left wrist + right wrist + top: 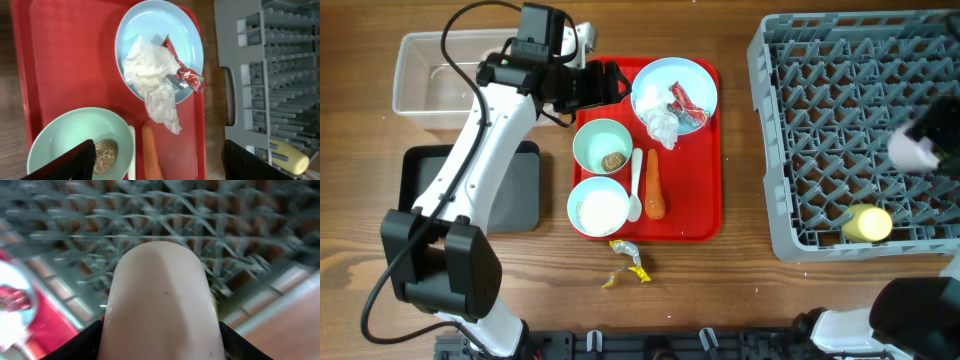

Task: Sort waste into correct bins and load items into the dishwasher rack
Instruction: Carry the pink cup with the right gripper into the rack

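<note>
Two sets of fingers are shown. The right fingers (82, 346) pinch the pink cup (162, 297) from both sides. Its long axis runs away from the wrist camera, rounded end toward the dishwasher rack (820, 130), above which we see it blurred. The left fingers (70, 165) are spread wide with nothing between them, above the red tray (695, 200) near the bowl (602, 147) holding the brown lump (613, 160). Beyond lies the plate (695, 75), carrying tissue (660, 122) and a red wrapper (688, 103). The carrot (654, 185) lies lengthwise along the tray beside the white spoon (635, 185), thicker end toward the robot's side. The yellow cup (868, 224) lies on its side in the rack's near part. A yellow wrapper (628, 262) rests on the worktop (740, 290).
</note>
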### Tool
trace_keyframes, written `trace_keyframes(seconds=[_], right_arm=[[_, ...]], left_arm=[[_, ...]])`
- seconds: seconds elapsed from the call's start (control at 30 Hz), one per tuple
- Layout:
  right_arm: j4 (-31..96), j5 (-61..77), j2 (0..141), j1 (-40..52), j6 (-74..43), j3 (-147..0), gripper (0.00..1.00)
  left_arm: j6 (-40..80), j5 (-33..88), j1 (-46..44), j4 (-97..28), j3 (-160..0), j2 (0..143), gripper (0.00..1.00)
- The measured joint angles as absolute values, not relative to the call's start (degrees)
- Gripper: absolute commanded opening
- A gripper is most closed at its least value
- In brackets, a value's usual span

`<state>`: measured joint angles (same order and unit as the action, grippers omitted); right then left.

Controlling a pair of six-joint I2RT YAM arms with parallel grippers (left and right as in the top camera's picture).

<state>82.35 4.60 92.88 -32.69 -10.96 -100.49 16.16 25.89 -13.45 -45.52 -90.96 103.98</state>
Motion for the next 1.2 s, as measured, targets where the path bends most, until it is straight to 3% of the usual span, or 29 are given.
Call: trace_keyframes(seconds=[0.27, 0.73, 1.13, 1.17, 1.2], right_arm=[[84.2, -6.1, 95.6, -35.5, -16.9, -100.5, 0.49], [71.9, -2.1, 97.6, -45.9, -16.7, -86.0, 0.47], [66.0, -1.1, 98.2, -46.4, -16.7, -79.0, 0.47], [65.3, -1.1, 98.4, -46.6, -16.7, -77.5, 0.48], [65.1, -1.1, 98.4, -46.6, -16.7, -76.8, 0.73]], left_arm=[[15.8, 20.8, -13.5, -46.1, -90.5, 104.0, 0.75], [15.8, 16.3, -13.5, -46.1, -90.5, 104.0, 0.75], [15.8, 16.3, -13.5, -46.1, -90.5, 104.0, 0.75], [15.8, 16.3, -13.5, -46.1, -90.5, 104.0, 0.75], [15.8, 16.3, -13.5, -46.1, -90.5, 104.0, 0.75]])
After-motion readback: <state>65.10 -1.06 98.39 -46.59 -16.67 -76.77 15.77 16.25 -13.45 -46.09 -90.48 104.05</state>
